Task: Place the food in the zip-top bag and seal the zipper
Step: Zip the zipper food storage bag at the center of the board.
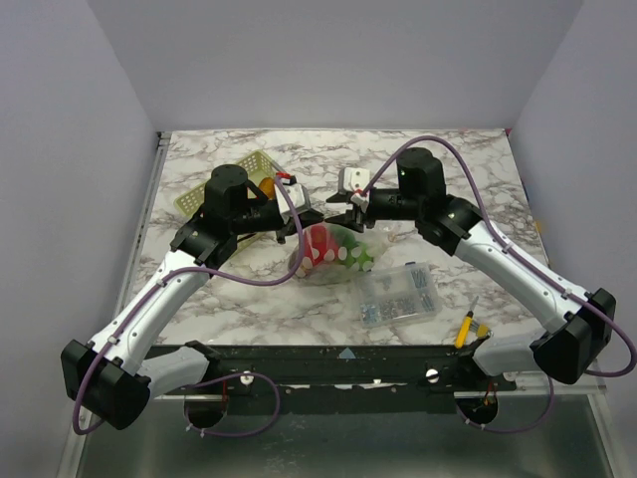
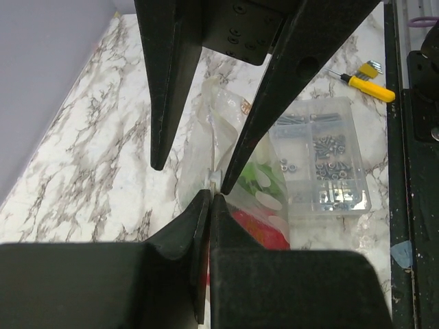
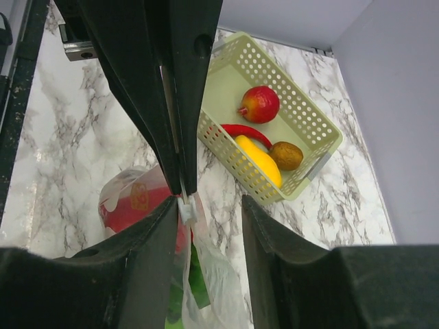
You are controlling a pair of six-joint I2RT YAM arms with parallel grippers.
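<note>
While the left gripper [image 2: 209, 202] pinches the zipper [image 2: 211, 137] of the zip-top bag [image 1: 338, 254] tightly, the right gripper [image 3: 210, 202] is closing its fingers beside it.

Tabletop [image 1: 249, 299]: white marble pattern with grey-brown veining. Bag [image 1: 338, 254]: clear with white round dots, a red piece [image 2: 252, 227] and a green piece [image 2: 264, 177] showing through. Basket [image 3: 305, 113]: pale yellow-green lattice, with red round fruit [image 3: 260, 103], red chilli [image 3: 243, 130], yellow piece [image 3: 259, 159] and brown fruit [image 3: 287, 155]. Parts box [image 2: 359, 154]: clear, grey metal contents; screwdriver [image 2: 370, 87]: yellow handle.
</note>
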